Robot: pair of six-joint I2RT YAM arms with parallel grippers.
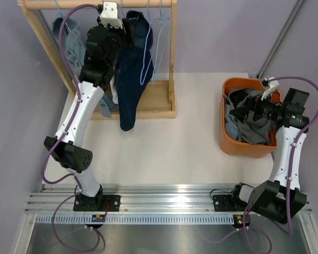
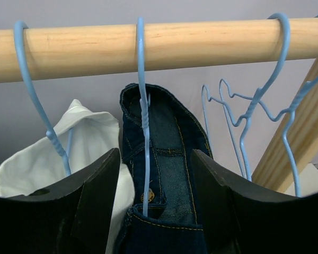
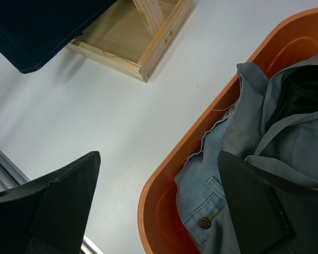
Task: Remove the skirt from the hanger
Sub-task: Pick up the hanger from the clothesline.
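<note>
A dark blue denim skirt (image 1: pixel 133 69) hangs on a light blue wire hanger (image 2: pixel 143 121) from the wooden rail (image 2: pixel 148 45) of a clothes rack. In the left wrist view the skirt's waistband (image 2: pixel 167 174) with a brass button sits between my open fingers. My left gripper (image 2: pixel 155 201) is raised at the rail, open around the waistband, not closed on it. My right gripper (image 3: pixel 159 206) is open and empty, hovering over the orange bin (image 3: pixel 164 180).
A white garment (image 2: pixel 90 143) hangs on another blue hanger to the left, and empty blue hangers (image 2: pixel 254 111) hang to the right. The orange bin (image 1: pixel 233 143) holds grey and light denim clothes (image 1: pixel 249 119). The rack's wooden base (image 1: pixel 159 103) sits at the back.
</note>
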